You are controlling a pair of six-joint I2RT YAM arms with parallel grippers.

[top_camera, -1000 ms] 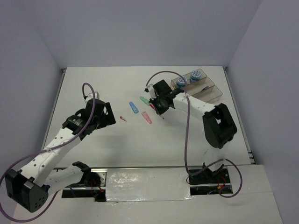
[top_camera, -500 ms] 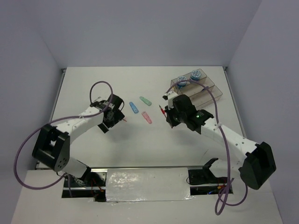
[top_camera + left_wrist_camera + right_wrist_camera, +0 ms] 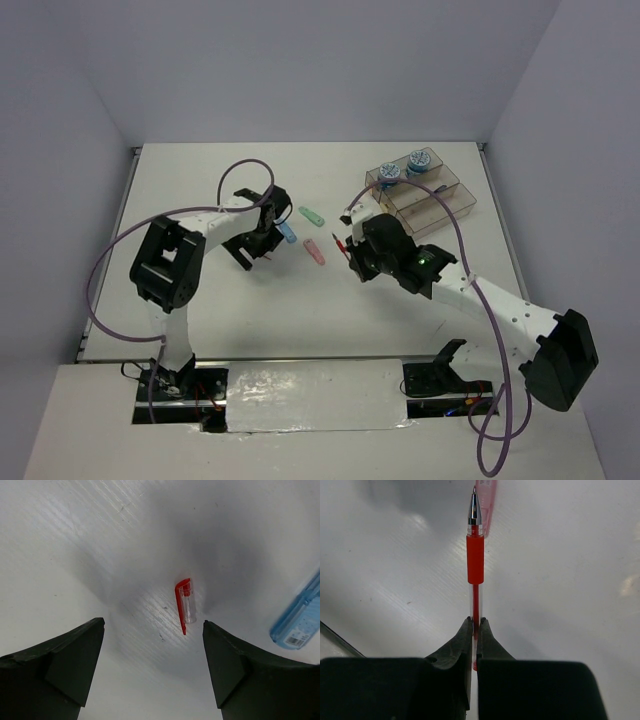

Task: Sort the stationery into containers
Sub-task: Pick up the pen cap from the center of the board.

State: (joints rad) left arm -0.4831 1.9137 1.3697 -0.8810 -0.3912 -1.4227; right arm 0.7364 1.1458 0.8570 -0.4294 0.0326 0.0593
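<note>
Pinching a red pen [image 3: 475, 560] near its rear end, the right gripper [image 3: 475, 625] holds the tip over a pink flat piece [image 3: 487, 490], well short of the containers [image 3: 455, 205]. The left gripper [image 3: 152, 630], jaws spread wide, hovers over a red pen cap [image 3: 184, 605] lying near a blue flat piece [image 3: 300, 620]. So thin a grip could let the pen pivot or slip in transit, and a misaligned close might skid the cap away.
</note>
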